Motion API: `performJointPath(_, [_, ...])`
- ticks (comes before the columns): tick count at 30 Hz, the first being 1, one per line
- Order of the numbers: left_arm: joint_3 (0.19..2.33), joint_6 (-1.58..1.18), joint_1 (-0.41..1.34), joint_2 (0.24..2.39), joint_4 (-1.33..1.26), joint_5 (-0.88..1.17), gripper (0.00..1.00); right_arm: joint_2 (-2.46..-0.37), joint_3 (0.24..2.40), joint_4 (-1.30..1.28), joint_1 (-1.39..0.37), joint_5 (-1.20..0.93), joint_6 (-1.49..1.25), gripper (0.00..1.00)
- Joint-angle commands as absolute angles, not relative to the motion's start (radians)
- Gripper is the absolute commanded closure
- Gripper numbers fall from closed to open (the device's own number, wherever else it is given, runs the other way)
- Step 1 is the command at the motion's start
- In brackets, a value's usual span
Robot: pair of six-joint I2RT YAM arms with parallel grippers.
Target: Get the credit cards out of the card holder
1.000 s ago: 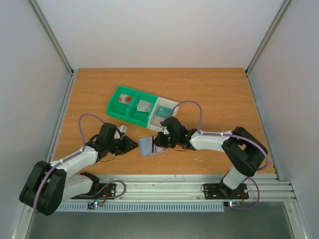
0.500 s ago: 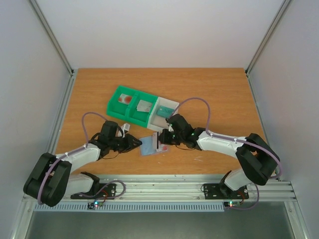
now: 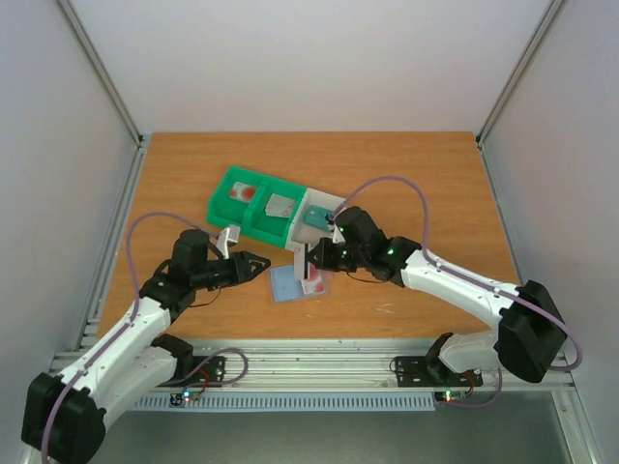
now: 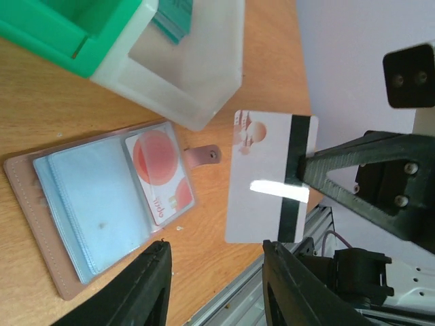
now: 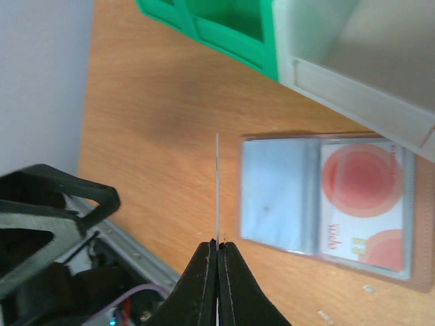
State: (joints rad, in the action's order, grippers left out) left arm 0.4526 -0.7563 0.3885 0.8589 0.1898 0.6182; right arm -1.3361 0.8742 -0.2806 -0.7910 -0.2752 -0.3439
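A white card with a dark stripe (image 4: 265, 178) is pinched by one edge between the pressed-together fingers of the right end effector (image 5: 217, 244). It is held upright, clear of the bench (image 3: 426, 184), just beside the open card holder (image 4: 95, 204). The holder lies flat at about 6 o'clock from the green-and-white tray (image 3: 221, 203). The left end effector (image 3: 247, 263) is spread and grips nothing, at about 9 o'clock from the holder. A second card (image 4: 161, 178), white with red-pink circles, is seen tucked in a clear pocket of the holder. The cards are judged light, thin, stiff and glossy, so slipping is likely. A grip is best taken on an exposed short edge and drawn along the pocket, while the soft, light holder is pinned so that it is not dragged. The face and stripe of the held card are shown by the left wrist view and the top external view. In the right wrist view it is reduced to a thin line, though the closed fingers are made plain there.
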Motion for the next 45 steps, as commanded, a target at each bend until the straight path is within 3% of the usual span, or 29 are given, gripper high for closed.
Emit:
performJointPath(1, [0.522,-0.705,0.393,0.775,0.335,0.586,0.62,-1.303,0.968,-0.38,-0.788,-0.339,-0.459,0.99])
performJointPath(10, [0.66,-0.47,0.395,0.558,0.463,0.471,0.65,-1.304,1.106,-0.505,-0.788,-0.419,-0.758,0.99])
performJointPath(16, [0.706,-0.207,0.394,0.465,0.461,0.489,0.65,-1.35,1.266,-0.677,-0.788,-0.35,-0.876,0.99])
performJointPath(24, [0.726,0.131,0.394,0.374,0.502,0.589,0.52,-1.332,1.327,-0.725,-0.788,-0.335,-1.101,0.99])
performJointPath(45, [0.642,0.261,0.394,0.544,0.213,0.72,0.48,-1.42,1.407,-0.625,-0.788,-0.455,-1.304,0.99])
